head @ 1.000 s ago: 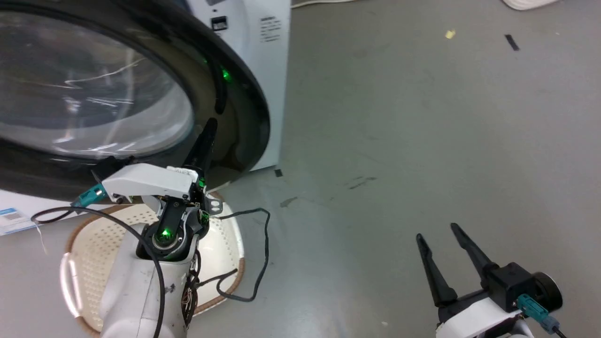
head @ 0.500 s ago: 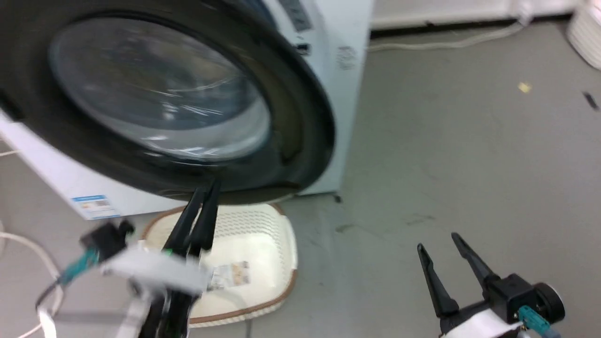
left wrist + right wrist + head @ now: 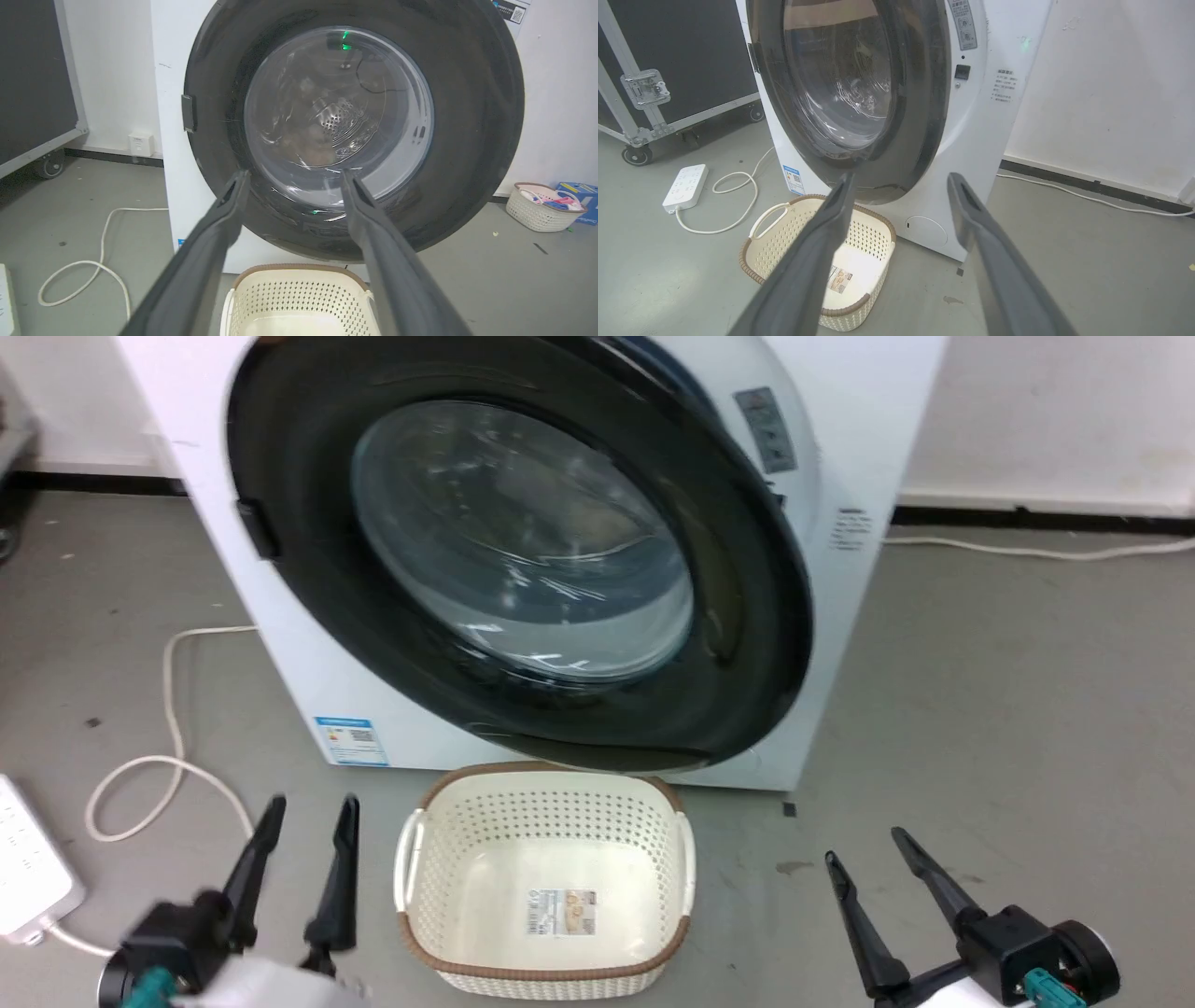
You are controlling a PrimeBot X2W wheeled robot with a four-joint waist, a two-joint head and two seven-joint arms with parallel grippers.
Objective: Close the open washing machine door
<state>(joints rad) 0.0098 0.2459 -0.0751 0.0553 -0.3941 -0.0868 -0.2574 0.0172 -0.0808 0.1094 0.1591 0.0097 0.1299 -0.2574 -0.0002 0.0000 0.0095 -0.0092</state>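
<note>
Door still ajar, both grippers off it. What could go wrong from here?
Not latched: the washing machine door still stands ajar; it may swing further open.
The laundry basket sits right under the door's lower rim, in the way of any re-push.
The white cable and power strip lie near the open left gripper; wheels might snag them.

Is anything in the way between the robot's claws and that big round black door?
Nothing visible does. The left gripper and right gripper, both open, face the glossy black round washing machine door unobstructed; the cream perforated basket sits lower, on the floor.
</note>
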